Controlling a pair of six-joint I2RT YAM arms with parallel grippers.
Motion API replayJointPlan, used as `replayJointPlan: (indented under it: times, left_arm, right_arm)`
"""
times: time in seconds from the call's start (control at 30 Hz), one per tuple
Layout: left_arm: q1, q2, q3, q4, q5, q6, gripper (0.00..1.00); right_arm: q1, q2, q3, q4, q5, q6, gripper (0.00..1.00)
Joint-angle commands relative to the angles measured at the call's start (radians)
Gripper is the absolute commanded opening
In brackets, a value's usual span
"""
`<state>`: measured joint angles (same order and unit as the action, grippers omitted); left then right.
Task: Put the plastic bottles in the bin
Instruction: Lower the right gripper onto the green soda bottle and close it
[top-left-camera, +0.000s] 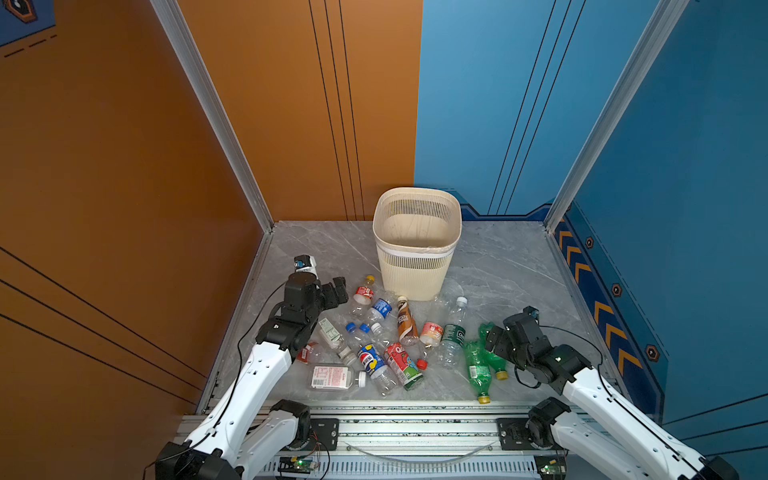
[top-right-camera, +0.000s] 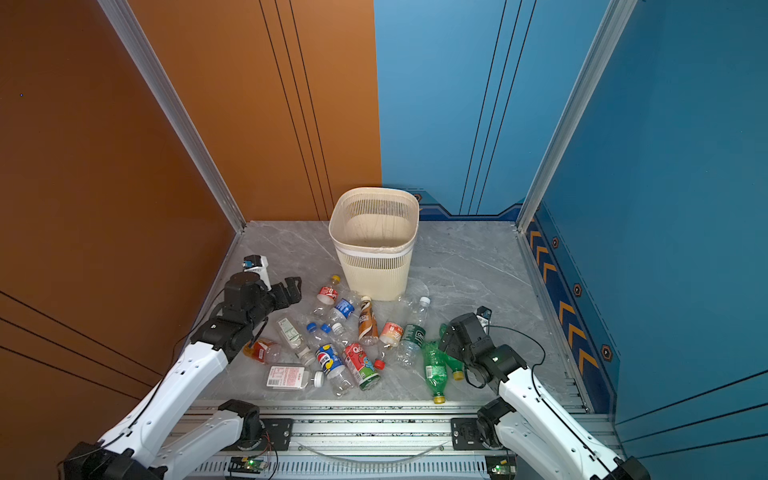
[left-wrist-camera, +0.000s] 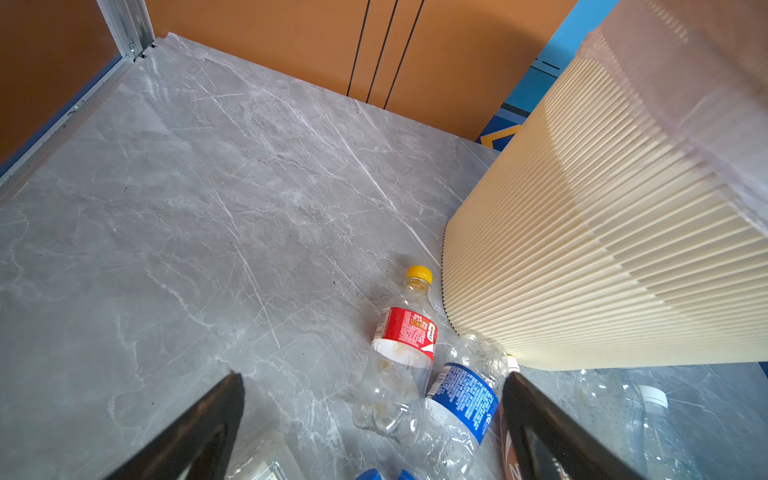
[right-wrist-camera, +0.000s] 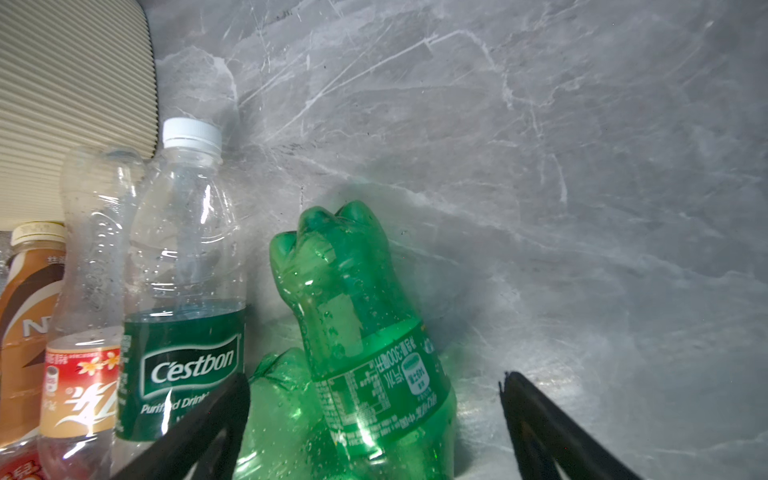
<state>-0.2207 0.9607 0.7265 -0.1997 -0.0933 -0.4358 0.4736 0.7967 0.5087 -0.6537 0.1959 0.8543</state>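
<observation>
The cream ribbed bin (top-left-camera: 415, 266) (top-right-camera: 374, 266) stands upright at the back centre with nothing showing inside it. Several plastic bottles lie in a pile in front of it. My right gripper (right-wrist-camera: 374, 378) (top-left-camera: 489, 338) is open, its jaws straddling a green bottle (right-wrist-camera: 365, 332) (top-left-camera: 496, 361) that rests on a second green bottle (right-wrist-camera: 282, 415) (top-left-camera: 476, 365); there is a gap on one side. My left gripper (left-wrist-camera: 374, 376) (top-left-camera: 341, 291) is open and holds nothing. It hovers above a red-labelled, yellow-capped bottle (left-wrist-camera: 405, 328) (top-left-camera: 363, 293) and a blue-labelled one (left-wrist-camera: 465, 399) (top-left-camera: 382, 308).
A white-capped, green-labelled water bottle (right-wrist-camera: 183, 291) and a brown bottle (right-wrist-camera: 25, 311) lie beside the green pair. Orange and blue walls close in the marble floor (top-left-camera: 507, 270). An aluminium rail (top-left-camera: 395, 424) runs along the front edge.
</observation>
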Motion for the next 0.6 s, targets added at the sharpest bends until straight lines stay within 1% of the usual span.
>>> replayJointPlan:
  times: [0.0, 0.33, 0.4, 0.57]
  left_arm:
    - [0.009, 0.005, 0.018, 0.001, 0.02, -0.01, 0.98]
    - [0.017, -0.001, 0.011, 0.0, 0.029, -0.019, 0.98]
    - [0.02, 0.003, 0.011, 0.002, 0.027, -0.019, 0.98]
    - [0.023, 0.004, 0.013, -0.003, 0.032, -0.023, 0.98]
  right_arm:
    - [0.008, 0.034, -0.026, 0.011, 0.05, 0.023, 0.93]
    - [0.008, 0.141, -0.061, 0.107, 0.063, 0.032, 0.92]
    - [0.008, 0.157, -0.07, 0.127, 0.074, 0.035, 0.89]
    - [0.007, 0.178, -0.079, 0.158, 0.1, 0.04, 0.78]
